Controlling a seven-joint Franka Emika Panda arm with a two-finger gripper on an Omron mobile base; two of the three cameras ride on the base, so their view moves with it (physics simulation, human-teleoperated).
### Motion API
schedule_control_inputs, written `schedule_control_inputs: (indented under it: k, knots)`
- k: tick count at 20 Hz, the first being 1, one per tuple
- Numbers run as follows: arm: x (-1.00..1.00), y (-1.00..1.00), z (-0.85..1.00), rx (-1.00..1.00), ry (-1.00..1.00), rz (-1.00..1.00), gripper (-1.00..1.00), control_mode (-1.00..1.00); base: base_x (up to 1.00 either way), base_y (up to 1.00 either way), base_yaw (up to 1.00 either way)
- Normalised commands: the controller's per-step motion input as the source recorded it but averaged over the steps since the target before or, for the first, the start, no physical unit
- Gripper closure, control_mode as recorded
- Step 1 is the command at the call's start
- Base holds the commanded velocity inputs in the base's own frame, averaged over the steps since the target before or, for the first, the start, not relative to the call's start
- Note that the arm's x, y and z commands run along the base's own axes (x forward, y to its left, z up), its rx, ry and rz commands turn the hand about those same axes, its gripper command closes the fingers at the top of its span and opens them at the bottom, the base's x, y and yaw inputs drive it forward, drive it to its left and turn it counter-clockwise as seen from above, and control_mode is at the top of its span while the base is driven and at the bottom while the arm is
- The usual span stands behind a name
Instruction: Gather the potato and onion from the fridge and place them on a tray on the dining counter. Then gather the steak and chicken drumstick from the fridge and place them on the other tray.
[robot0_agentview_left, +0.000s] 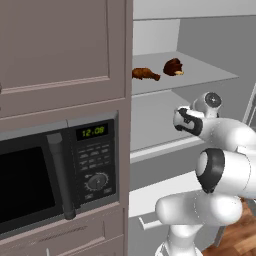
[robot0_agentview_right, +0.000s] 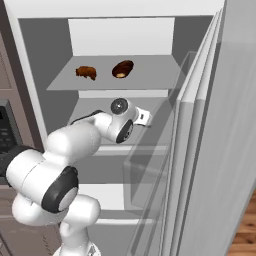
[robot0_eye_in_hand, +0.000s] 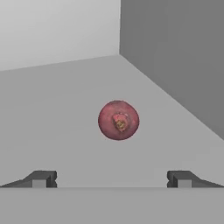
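In the hand view the two dark fingertips (robot0_eye_in_hand: 41, 178) stand far apart at the bottom corners of the frame, the jaws spread wide with nothing between them. The gripper (robot0_eye_in_hand: 112, 179) points along a pale grey shelf floor, and at the middle of that frame, ahead of the fingertips and apart from them, lies a round red onion (robot0_eye_in_hand: 118, 120) with a small yellowish-brown spot facing the camera. It rests on the shelf near the corner where the light back wall meets the darker side wall at the upper right.

In the right base view the white arm (robot0_agentview_right: 75, 145) rises from the lower left and bends toward the centre, its wrist reaching into the open fridge (robot0_agentview_right: 210, 150) on the level under the upper shelf. On the upper shelf (robot0_agentview_right: 115, 80), in the upper middle of the frame, the chicken drumstick (robot0_agentview_right: 86, 72) lies to the left and the steak (robot0_agentview_right: 122, 69) to the right, apart from each other.

In the left base view the same two pieces sit at the upper centre, the drumstick (robot0_agentview_left: 145, 74) left of the steak (robot0_agentview_left: 173, 67). The fridge door stands swung open along the right of the right base view. A brown cabinet (robot0_agentview_left: 60, 50) with a black microwave (robot0_agentview_left: 55, 175) takes up the left side of the left base view.
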Motion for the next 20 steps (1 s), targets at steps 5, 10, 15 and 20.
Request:
schedule_control_inputs:
  k: [5,10,15,20]
  knots:
    - [0.37,-0.14,-0.06,0.0,0.0,0.0,-1.0,-1.0,0.0,0.0,0.0]
    - [0.32,-0.21,-0.06,0.0,0.0,0.0,-1.0,-1.0,0.0,0.0,0.0]
    - [0.32,-0.13,-0.07,0.0,0.0,0.0,-1.0,-1.0,0.0,0.0,0.0]
    - [0.22,-0.06,-0.17,0.0,0.0,0.0,-1.0,-1.0,0.0,0.0,0.0]
